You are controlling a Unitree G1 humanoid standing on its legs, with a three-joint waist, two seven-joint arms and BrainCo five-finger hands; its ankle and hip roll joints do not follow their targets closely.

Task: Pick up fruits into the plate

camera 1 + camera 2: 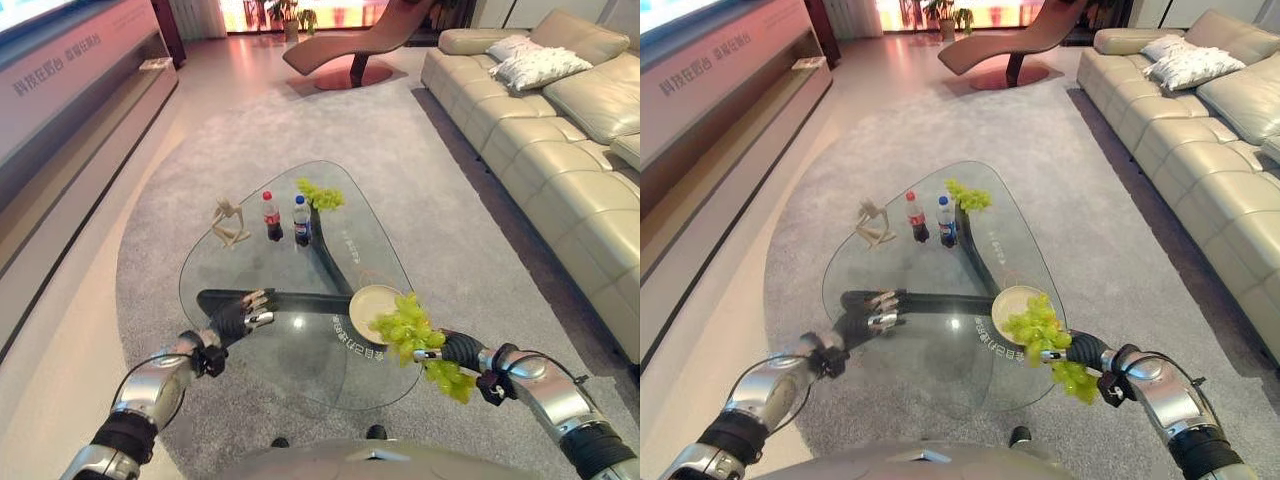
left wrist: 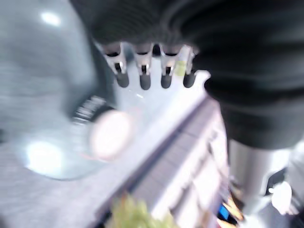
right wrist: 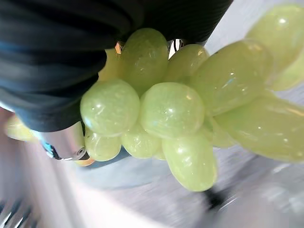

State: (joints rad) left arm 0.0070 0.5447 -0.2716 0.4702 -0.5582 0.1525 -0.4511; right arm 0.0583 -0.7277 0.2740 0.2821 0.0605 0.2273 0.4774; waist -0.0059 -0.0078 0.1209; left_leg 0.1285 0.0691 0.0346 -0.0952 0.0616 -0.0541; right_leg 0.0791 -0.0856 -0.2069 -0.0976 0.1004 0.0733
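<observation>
Glass table (image 1: 300,340) before you: your right hand (image 1: 452,350) clutched a green grape bunch (image 1: 412,332) at the plate's (image 1: 368,302) five o'clock, while your left hand (image 1: 240,316) moved open-fingered at nine o'clock.

Two silver-grey metal arms with black banded joints. Left hand (image 1: 243,317): dark ribbed cover, silver dark-tipped fingers. Right hand (image 1: 452,349): same dark ribbed cover.

Bright indoor light, glare on glass table (image 1: 300,330) (wrist views blurred)
</observation>
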